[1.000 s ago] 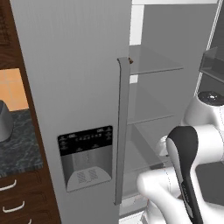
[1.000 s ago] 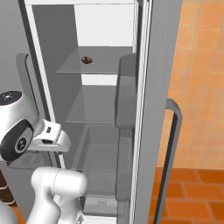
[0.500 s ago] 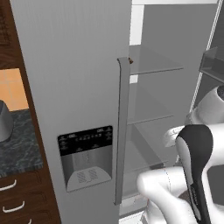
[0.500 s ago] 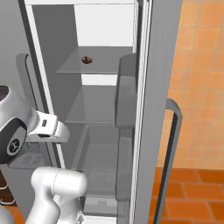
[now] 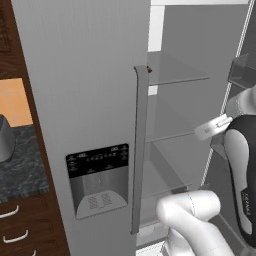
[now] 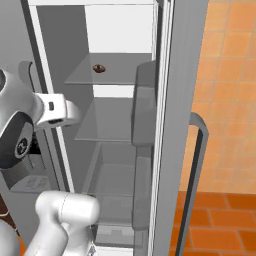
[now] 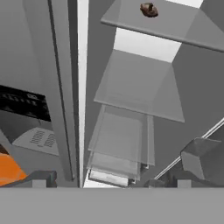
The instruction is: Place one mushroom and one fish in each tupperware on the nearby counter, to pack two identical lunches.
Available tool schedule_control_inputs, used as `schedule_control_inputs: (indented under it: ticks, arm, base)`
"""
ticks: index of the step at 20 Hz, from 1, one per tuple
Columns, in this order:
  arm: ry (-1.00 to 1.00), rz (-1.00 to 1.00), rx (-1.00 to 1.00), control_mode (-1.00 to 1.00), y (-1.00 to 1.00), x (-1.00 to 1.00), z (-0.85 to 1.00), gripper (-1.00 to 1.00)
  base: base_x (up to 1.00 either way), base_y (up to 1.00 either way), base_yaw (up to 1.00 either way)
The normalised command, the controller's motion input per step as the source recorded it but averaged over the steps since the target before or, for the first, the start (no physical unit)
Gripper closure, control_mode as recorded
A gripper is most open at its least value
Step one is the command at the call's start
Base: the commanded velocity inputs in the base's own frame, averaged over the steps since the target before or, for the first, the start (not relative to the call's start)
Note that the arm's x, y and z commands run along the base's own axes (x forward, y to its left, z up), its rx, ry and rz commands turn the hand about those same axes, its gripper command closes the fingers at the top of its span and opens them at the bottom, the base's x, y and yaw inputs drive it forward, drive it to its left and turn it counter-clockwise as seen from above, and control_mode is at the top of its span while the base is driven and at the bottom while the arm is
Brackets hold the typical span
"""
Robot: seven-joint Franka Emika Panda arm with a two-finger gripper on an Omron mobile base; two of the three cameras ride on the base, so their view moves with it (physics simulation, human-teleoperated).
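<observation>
Above the gripper (image 7: pixel 107 181), mushroom (image 7: pixel 148 9) on shelf (image 7: pixel 175 24).

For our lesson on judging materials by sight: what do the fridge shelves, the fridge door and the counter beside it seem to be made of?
The fridge shelves look like clear glass or plastic: you see through them to the shelves below. The fridge door looks like brushed grey metal, with a matte, even sheen, though it could be painted. The counter looks like polished dark stone, going by its grey-black speckle.

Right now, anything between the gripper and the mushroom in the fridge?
Nothing visible. The mushroom sits alone on the upper glass shelf, door open. The open gripper is lower, so the lower shelf's front edge lies near a straight path up.
</observation>
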Motion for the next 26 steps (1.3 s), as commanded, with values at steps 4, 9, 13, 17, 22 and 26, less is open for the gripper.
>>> schedule_control_inputs:
  ticks: [4,9,13,17,22,26]
  arm:
    - [-0.05,0.11,-0.01,-1.0,-0.03,0.32,0.08,-1.0]
    - [0.0,-0.01,0.0,-1.0,-0.17,1.0,0.0,-1.0]
    - [-0.01,-0.06,0.02,-1.0,-0.17,0.95,0.0,-1.0]
    - [-0.1,-0.02,0.14,-1.0,0.0,0.91,0.13,-1.0]
    - [-0.06,0.0,0.12,-1.0,0.22,0.99,0.38,-1.0]
    - [-0.01,0.0,0.06,-1.0,0.31,1.0,0.2,-1.0]
  base:
    - [0.0,0.0,0.0]
    - [0.0,0.0,0.0]
    - [0.0,0.0,0.0]
    - [0.0,0.0,0.0]
    - [0.0,0.0,0.0]
    - [0.0,0.0,0.0]
